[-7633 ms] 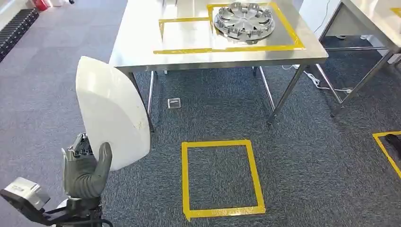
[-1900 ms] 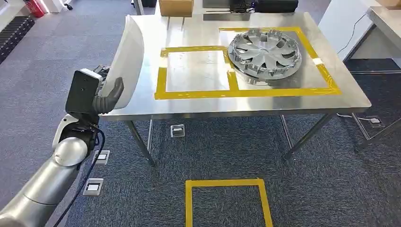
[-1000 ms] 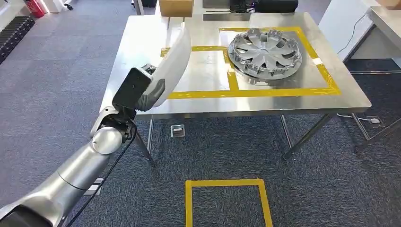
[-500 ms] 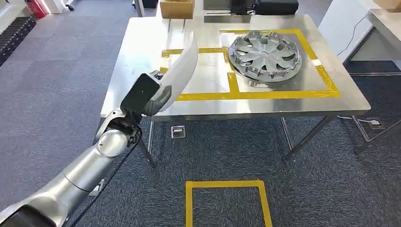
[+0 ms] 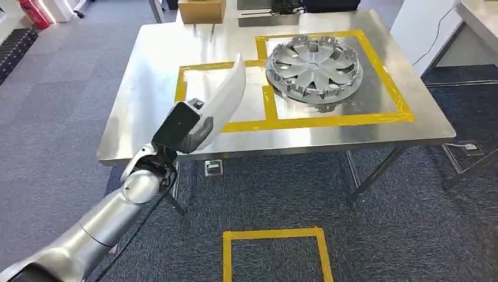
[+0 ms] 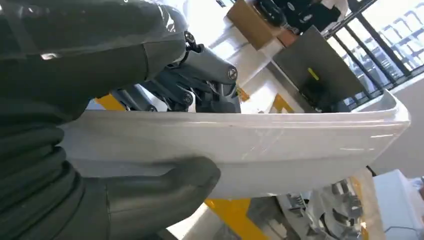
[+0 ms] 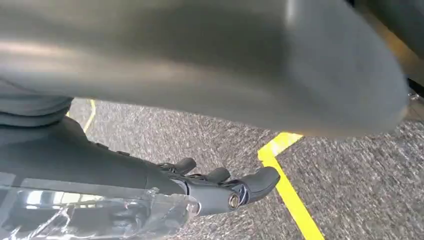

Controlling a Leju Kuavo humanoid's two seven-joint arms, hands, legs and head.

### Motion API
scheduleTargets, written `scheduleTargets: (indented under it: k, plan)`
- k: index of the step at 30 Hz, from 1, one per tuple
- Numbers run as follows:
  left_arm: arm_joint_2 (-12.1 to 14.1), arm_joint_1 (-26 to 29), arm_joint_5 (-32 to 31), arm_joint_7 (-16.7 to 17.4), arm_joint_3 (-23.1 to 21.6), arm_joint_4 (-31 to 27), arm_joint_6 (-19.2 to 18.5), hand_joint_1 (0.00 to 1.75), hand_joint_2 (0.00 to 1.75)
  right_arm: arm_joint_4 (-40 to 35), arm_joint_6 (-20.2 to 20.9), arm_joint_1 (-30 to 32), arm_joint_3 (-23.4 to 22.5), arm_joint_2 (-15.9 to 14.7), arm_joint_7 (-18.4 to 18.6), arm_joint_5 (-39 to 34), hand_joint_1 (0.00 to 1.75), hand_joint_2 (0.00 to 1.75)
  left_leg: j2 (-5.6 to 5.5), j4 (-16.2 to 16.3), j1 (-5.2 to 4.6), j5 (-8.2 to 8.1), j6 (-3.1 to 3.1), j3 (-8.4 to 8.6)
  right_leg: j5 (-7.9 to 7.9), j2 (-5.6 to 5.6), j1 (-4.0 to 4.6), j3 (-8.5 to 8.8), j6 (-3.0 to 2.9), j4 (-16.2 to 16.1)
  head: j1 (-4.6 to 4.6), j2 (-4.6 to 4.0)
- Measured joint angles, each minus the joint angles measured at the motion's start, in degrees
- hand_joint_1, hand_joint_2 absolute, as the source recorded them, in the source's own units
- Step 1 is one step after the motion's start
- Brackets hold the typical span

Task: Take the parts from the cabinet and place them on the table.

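My left hand (image 5: 191, 126) grips a white curved panel (image 5: 229, 97) by its lower edge, thumb on the near face. The panel stands tilted over the front of the steel table (image 5: 147, 88), above the left yellow-taped square (image 5: 180, 88). In the left wrist view the panel (image 6: 280, 145) runs across between the thumb (image 6: 150, 195) and the darker fingers. A silver hubcap (image 5: 314, 63) lies in the right taped square, apart from the panel. My right hand (image 7: 210, 187) hangs over the carpet, fingers stretched out and holding nothing.
A cardboard box (image 5: 201, 10) sits at the table's far edge. A yellow tape square (image 5: 273, 255) marks the carpet in front of the table, and a floor socket (image 5: 213, 167) lies under it. A second table (image 5: 478, 12) stands at the right.
The view has closed in on the table. My left arm has lifted the panel from beside my body and carried it right, over the table's front edge to the left taped square.
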Motion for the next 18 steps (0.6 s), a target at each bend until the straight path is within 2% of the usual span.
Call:
scheduleTargets:
  k: [1, 3, 4, 5, 6, 7, 8, 9, 10, 11, 13, 14, 15, 16, 17, 18]
  plan:
    - [0.0, 0.1, 0.0, 0.0, 0.0, 0.0, 0.0, 1.75, 1.75, 0.0, 0.0, 0.1, 0.0, 0.0, 0.0, 0.0, 0.00, 0.00, 0.00, -1.8, -0.33, 3.06, 0.75, -0.06, -0.35, 0.17, 0.32, 0.60, -0.12, 0.0, -0.04, 0.00]
    - [0.2, -0.3, 0.0, 0.0, 0.1, 0.0, 0.1, 1.75, 1.75, 0.0, 0.0, 0.0, 0.0, 0.0, 0.0, 0.0, 0.00, 0.00, -0.02, -10.3, -1.37, 10.72, 2.78, 1.51, -0.90, 0.41, 1.02, 1.76, -0.20, -0.2, -0.28, 0.00]
    - [0.2, -0.4, 0.0, 0.0, 0.1, 0.1, 0.1, 1.75, 1.75, 0.0, 0.0, 0.0, 0.0, 0.2, 0.0, 0.0, 0.00, 0.00, -0.03, -12.2, -1.90, 11.56, 4.03, 2.12, -1.04, 0.41, 0.87, 2.17, -0.19, -0.7, -0.13, 0.00]
    - [0.3, -0.4, 0.0, 0.0, 0.1, 0.1, 0.1, 1.75, 1.75, 0.0, 0.0, -0.2, 0.0, 0.2, 0.0, 0.0, 0.00, 0.00, 0.07, -12.8, -2.08, 12.30, 4.39, 2.17, -0.98, 0.41, 1.41, 2.40, 0.10, -0.8, 0.44, 0.00]
    - [0.3, -0.4, 0.0, 0.1, 0.0, 0.1, 0.0, 1.75, 1.75, 0.0, 0.0, -0.3, 0.0, 0.3, 0.0, 0.0, 0.00, 0.00, 0.07, -13.2, -2.39, 12.29, 4.37, 2.27, -0.70, 0.44, 0.91, 2.37, 0.57, -1.2, 0.35, 0.00]
    - [0.2, -0.5, 0.0, 0.1, 0.0, 0.1, 0.0, 1.75, 1.75, 0.0, 0.2, -0.3, 0.0, 0.4, 0.0, 0.0, 0.00, 0.00, 0.05, -13.4, -2.48, 12.32, 4.48, 2.26, -0.61, 0.43, 0.80, 2.43, 0.76, -1.6, -0.04, 0.02]
    - [0.3, -0.7, 0.0, 0.2, 0.1, 0.1, 0.0, 1.75, 1.75, 0.0, 0.2, -0.3, 0.0, 0.5, 0.0, 0.0, 0.00, 0.00, 0.05, -14.0, -2.52, 12.35, 4.52, 2.43, -0.42, 0.30, 0.84, 2.58, 1.07, -2.1, 0.04, 0.00]
    - [0.2, -0.8, 0.0, 0.2, 0.2, -0.1, 0.0, 1.75, 1.75, 0.0, 0.2, -0.3, -0.1, 0.5, 0.0, 0.0, 0.00, 0.00, 0.08, -16.5, -1.86, 12.20, 4.74, 4.15, -0.63, 0.17, 1.12, 2.63, 1.40, -2.3, -0.04, 0.00]
    - [0.2, -1.1, -0.1, 0.1, 0.2, -0.2, 0.1, 1.75, 1.75, 0.0, 0.1, -0.5, -0.1, 0.5, 0.0, 0.2, 0.00, 0.00, -0.28, -19.2, -1.53, 10.83, 4.24, 5.51, -1.05, -0.19, 1.06, 2.04, 1.71, -1.6, 0.11, 0.00]
    - [0.0, -1.2, -0.1, 0.1, 0.2, -0.2, 0.1, 1.75, 1.75, 0.0, 0.1, -0.7, -0.1, 0.5, 0.0, 0.2, 0.00, 0.00, -0.37, -19.4, -1.47, 11.20, 4.50, 5.52, -2.21, -0.23, 0.91, 0.79, 1.96, 0.6, 0.70, 0.00]
    - [0.0, -1.0, -0.1, 0.2, 0.1, -0.2, 0.0, 1.75, 1.75, 0.0, 0.0, -0.6, -0.1, 0.4, 0.0, 0.2, 0.00, 0.00, -0.33, -19.2, -1.42, 10.91, 4.54, 5.58, -5.43, -0.23, 0.83, -3.85, 2.51, 9.2, 0.92, 0.00]
    - [0.0, -0.7, -0.1, 0.2, 0.0, -0.1, 0.0, 1.75, 1.75, 0.0, 0.1, -0.5, -0.1, 0.3, 0.0, 0.2, 0.00, 0.00, -0.31, -19.0, -1.43, 10.64, 4.51, 5.64, -5.84, -0.23, 0.80, -5.95, 2.77, 12.6, 0.96, 0.00]
    - [0.0, -0.6, -0.1, 0.2, 0.0, -0.1, 0.0, 1.75, 1.75, 0.0, 0.1, -0.3, -0.1, 0.3, 0.0, 0.2, 0.00, 0.00, -0.31, -18.7, -1.42, 10.33, 4.48, 5.72, -4.95, -0.24, 0.80, -6.93, 2.91, 13.4, 0.98, 0.00]
    - [0.0, -0.5, -0.1, 0.3, 0.0, -0.1, 0.0, 1.75, 1.75, 0.0, 0.1, -0.3, -0.1, 0.3, 0.0, 0.2, 0.00, 0.00, -0.32, -18.4, -1.40, 9.94, 4.36, 5.87, -2.86, -0.25, 0.78, -6.63, 2.94, 11.8, 1.09, 0.00]
    - [0.0, -0.5, -0.1, 0.2, 0.0, -0.1, 0.0, 1.75, 1.75, 0.0, 0.1, -0.3, -0.1, 0.3, 0.0, 0.2, 0.00, 0.00, -0.33, -18.0, -1.35, 9.46, 4.24, 6.11, 0.06, -0.26, 0.73, -5.40, 2.93, 8.3, 1.11, 0.00]
    - [0.0, -0.6, -0.1, 0.2, 0.0, -0.1, 0.0, 1.75, 1.75, 0.0, 0.1, -0.4, -0.1, 0.3, 0.0, 0.2, 0.00, 0.00, -0.33, -17.6, -1.29, 8.84, 4.02, 6.48, 3.35, -0.29, 0.72, -3.47, 2.86, 3.3, 1.14, 0.00]
